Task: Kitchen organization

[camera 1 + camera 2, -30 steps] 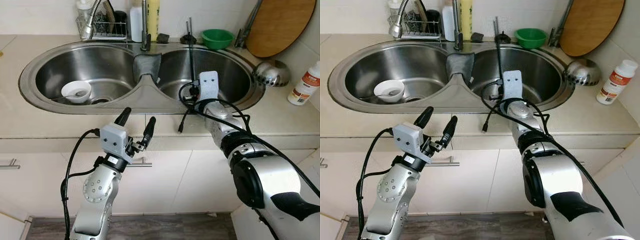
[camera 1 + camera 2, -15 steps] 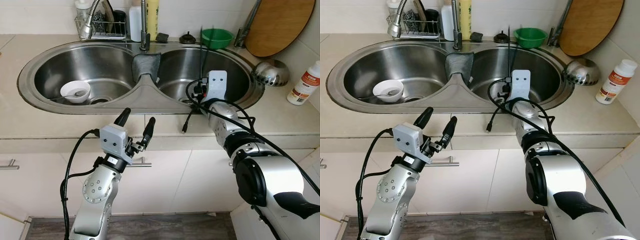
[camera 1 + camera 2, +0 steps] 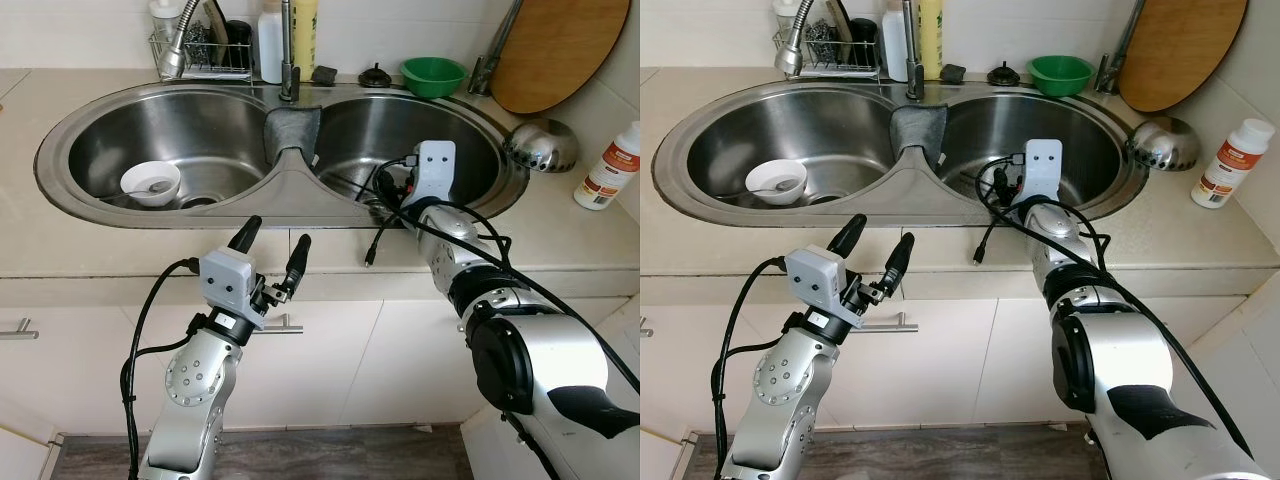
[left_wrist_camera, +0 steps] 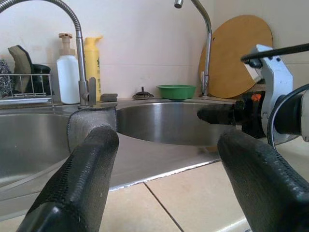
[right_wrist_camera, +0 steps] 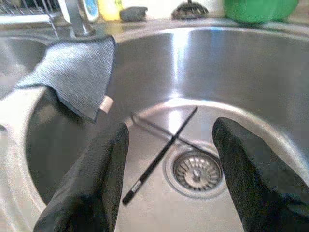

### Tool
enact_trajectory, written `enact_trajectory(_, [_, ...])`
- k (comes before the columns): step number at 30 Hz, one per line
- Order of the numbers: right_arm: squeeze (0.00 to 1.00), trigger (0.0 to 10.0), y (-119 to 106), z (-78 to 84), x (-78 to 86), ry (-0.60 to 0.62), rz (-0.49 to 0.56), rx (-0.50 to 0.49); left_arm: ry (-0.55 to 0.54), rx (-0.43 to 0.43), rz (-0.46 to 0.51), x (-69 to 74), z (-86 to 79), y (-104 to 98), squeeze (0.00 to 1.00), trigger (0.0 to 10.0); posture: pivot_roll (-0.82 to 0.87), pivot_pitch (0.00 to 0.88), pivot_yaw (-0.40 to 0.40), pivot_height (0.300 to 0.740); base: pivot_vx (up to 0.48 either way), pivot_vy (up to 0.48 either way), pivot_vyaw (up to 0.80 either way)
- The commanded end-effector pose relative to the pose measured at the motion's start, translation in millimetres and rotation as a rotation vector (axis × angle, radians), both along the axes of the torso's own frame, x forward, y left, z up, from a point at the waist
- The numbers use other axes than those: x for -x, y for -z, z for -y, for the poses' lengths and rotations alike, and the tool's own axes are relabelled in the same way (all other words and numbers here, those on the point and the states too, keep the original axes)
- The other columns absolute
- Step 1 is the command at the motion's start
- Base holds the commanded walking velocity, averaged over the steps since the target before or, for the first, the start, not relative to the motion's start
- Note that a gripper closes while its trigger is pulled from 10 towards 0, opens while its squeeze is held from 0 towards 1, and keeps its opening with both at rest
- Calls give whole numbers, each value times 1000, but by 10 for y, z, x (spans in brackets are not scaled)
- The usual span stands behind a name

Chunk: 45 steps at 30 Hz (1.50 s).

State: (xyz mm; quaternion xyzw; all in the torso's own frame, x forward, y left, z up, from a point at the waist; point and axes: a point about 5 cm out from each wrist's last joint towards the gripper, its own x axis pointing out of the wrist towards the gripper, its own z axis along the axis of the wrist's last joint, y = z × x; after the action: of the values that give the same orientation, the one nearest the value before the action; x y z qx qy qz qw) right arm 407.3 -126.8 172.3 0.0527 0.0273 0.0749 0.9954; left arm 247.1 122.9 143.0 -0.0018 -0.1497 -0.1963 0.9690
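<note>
From the head views the fingers of the right gripper (image 5: pixel 169 179) are hidden behind its white wrist camera and cables at the front rim of the double sink (image 3: pixel 60 140), so its opening can be judged from the wrist view alone. There the two black fingers (image 5: pixel 91 183) stand wide apart and hold nothing. Below and between them, on the bottom of the right basin, lie two thin black chopsticks (image 5: pixel 161 154), crossed over each other; the second one is thin and hard to make out. The drain strainer (image 5: pixel 197 170) sits just beside them, a little toward the far side of the gripper. A grey cloth (image 5: pixel 72 79) hangs over the divider between the basins, beyond the fingers.

The left gripper (image 3: pixel 272 250) hovers in front of the counter edge, above the cabinet doors, its fingers apart and empty, touching nothing. Beyond it, in the left basin, stands a white bowl (image 3: pixel 152 182) with a spoon inside; the spoon is small and not clear.

Behind the right gripper, on the back rim, stands a green bowl (image 3: pixel 434 76). To its right a round wooden board (image 3: pixel 560 50) leans on the wall, partly cut off.
</note>
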Motion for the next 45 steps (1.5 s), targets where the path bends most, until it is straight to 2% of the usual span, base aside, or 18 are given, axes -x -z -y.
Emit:
enact_trajectory(1, [1000, 10000, -79, 4, -3, -5, 62, -39, -1, 2, 0, 13, 1, -4, 0, 10000, 69, 0, -77, 740, 0, 0, 0])
enact_trajectory(8, [1000, 10000, -187, 23, 59, -28, 221, -60, 13, 0, -2, 20, 13, -10, 0, 10000, 62, 0, -75, 740, 0, 0, 0])
enact_trajectory(9, [973, 10000, -209, 40, 81, -35, 256, -61, 15, -3, -1, 21, 13, -13, 0, 10000, 62, 0, -74, 740, 0, 0, 0])
enact_trajectory(10, [0, 10000, -251, 71, 117, -40, 305, -72, 15, -6, -1, 22, 2, -17, 0, 10000, 59, 0, -73, 740, 0, 0, 0])
enact_trajectory(14, [0, 10000, -287, 91, 156, -41, 343, -78, 11, -4, -1, 22, -14, -18, 0, 10000, 58, 0, -75, 740, 0, 0, 0])
enact_trajectory(17, [0, 10000, -277, 116, 229, -25, 363, -121, 7, 6, 1, 4, -13, -28, 0, 10000, 59, 0, -79, 740, 0, 95, 0])
enact_trajectory(21, [0, 10000, -249, 88, 293, -38, 371, -134, 10, 3, 5, -5, -9, -42, 0, 10000, 56, 0, -77, 740, 0, 451, 0])
enact_trajectory(23, [0, 10000, -224, 21, 370, -69, 383, -119, 15, 0, 5, -3, -12, -38, 0, 10000, 53, 0, -74, 740, 0, 480, 0])
enact_trajectory(31, [0, 10000, -247, -53, 439, -80, 381, -142, 18, -4, 12, -8, -18, -53, 0, 10000, 58, 0, -72, 740, 0, 480, 0])
enact_trajectory(45, [0, 10000, -325, -170, 626, -147, 437, -90, 27, -11, 16, 12, -23, -66, 0, 10000, 53, 0, -73, 740, 0, 480, 0])
